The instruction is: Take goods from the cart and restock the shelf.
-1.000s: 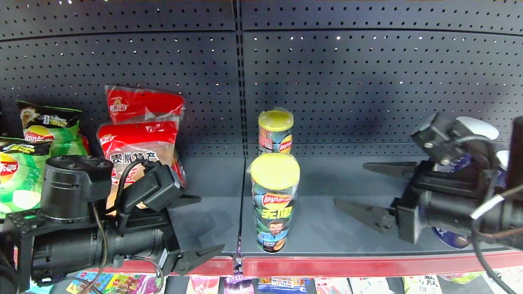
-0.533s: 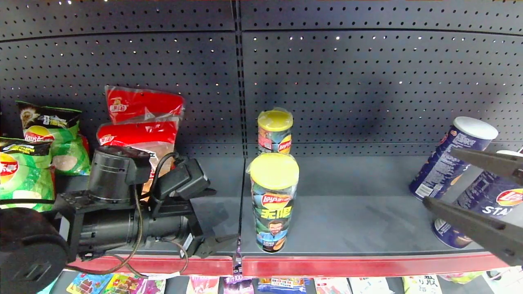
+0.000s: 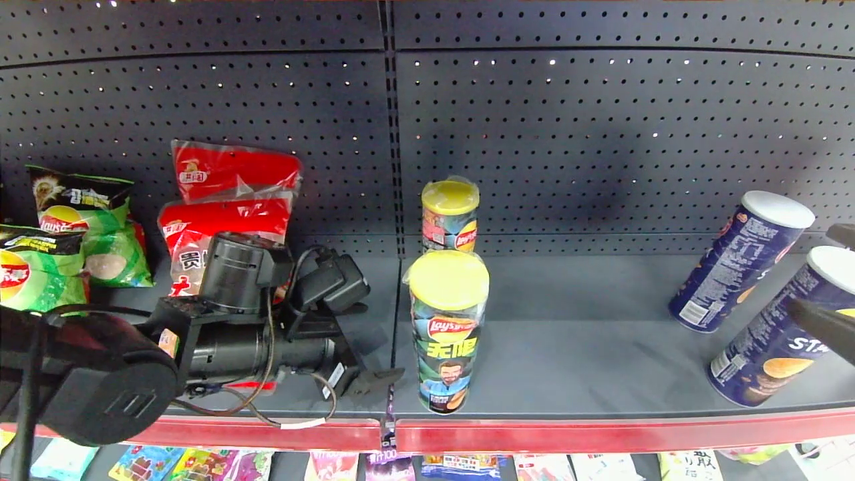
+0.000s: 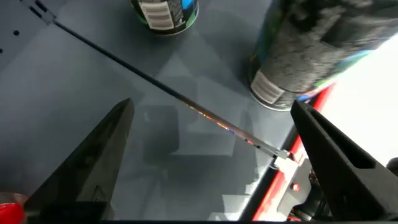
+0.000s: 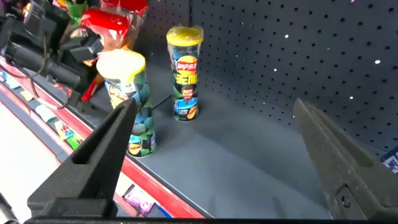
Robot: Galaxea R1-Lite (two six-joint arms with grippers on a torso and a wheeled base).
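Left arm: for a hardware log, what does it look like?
The left arm is black: cylindrical housings, a boxy wrist camera, looping thin cables, a white tag. Its left gripper has dark, tapered wedge fingers.

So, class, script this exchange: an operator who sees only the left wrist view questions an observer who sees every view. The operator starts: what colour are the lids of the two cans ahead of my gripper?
Observer: Yellow on both, the front can and the rear can behind it.
Operator: What is to the robot's right of them?
Observer: The far blue can and the near blue can, both white-lidded, at the right end of the shelf.
Operator: Is the right gripper holding anything?
Observer: No. It is open and empty, by those blue cans.
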